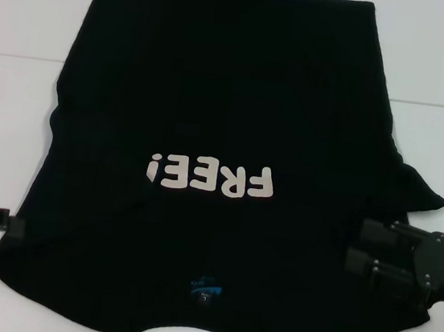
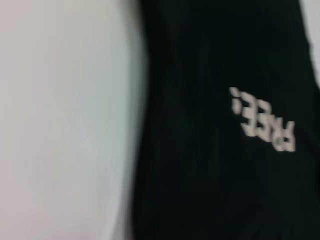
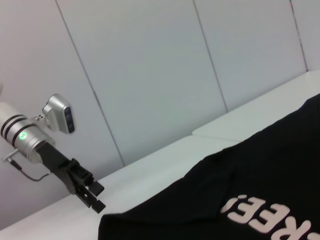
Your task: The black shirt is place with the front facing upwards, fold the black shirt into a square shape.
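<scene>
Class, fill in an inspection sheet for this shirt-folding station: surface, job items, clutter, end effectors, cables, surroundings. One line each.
Surface: white table, with a seam line running across it.
Job's things: black shirt lies front up, cream "FREE!" lettering showing, blue neck label nearest the robot; the sleeve on the robot's right sticks out, the left side looks tucked in.
Clutter: nothing seen.
End effectors: left end effector low at the shirt's near left edge; right end effector over the shirt's near right part. Finger state not judged.
Cables: thin wire by the left wrist.
Surroundings: pale panelled wall behind the table.
</scene>
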Robot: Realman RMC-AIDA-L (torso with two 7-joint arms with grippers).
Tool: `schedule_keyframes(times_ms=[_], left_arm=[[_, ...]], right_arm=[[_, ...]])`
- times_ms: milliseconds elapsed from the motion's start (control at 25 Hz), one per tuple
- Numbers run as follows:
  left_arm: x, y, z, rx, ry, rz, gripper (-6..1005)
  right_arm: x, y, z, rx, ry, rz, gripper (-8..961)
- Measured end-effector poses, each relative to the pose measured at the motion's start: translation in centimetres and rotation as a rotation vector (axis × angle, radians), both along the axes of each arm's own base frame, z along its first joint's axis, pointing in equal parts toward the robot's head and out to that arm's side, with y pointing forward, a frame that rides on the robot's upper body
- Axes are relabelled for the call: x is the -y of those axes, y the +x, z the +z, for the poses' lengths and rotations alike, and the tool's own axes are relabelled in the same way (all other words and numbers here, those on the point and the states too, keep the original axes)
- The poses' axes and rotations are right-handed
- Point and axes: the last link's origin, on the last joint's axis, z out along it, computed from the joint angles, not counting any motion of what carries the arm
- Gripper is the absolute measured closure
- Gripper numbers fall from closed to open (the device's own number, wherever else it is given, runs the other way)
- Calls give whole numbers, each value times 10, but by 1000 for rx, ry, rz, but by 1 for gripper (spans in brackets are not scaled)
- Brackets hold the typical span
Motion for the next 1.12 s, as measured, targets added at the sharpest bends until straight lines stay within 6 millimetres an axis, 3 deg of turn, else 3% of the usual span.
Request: schedule_keyframes(times_ms=[400,1120], left_arm=[[4,-11,-7,-38,-24,93,160],[-9,-6,-28,-37,-40,84,175]], right_arm=[[1,1,-2,14,-20,1,247],[2,1,-6,15,-33,-7,247]])
